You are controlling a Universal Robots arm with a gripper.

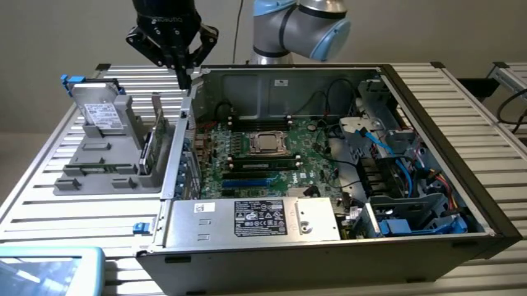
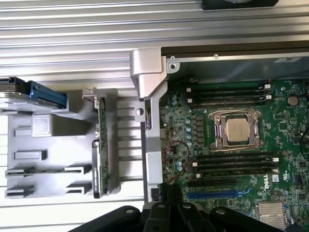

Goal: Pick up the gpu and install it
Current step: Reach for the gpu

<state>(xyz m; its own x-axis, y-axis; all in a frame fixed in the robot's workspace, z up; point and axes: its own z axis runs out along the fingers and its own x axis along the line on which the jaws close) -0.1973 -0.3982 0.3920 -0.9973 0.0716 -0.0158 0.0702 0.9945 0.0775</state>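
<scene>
The gpu point(image 1: 153, 143), a flat green card with a silver end bracket, stands on edge in a slot of the grey holder point(image 1: 99, 176) at the exterior view's left, just outside the open computer case point(image 1: 428, 160). In the wrist view the gpu point(image 2: 101, 145) appears edge-on beside the case's wall. My gripper point(image 1: 186, 75) hangs above the case's rear corner on that side, higher than the gpu and behind it. Its black fingers point(image 2: 159, 215) are pressed together, shut, with nothing between them. The green motherboard point(image 1: 255, 157) lies exposed inside the case.
A silver hard drive point(image 1: 102, 114) with a white label leans in the holder, and a narrow memory stick point(image 2: 48, 171) lies in a lower slot. The power supply point(image 1: 255, 219) fills the case's near corner, with blue cables point(image 1: 395, 154) beside it. A screen point(image 1: 45, 271) sits by the slatted table's point(image 1: 74, 213) front edge.
</scene>
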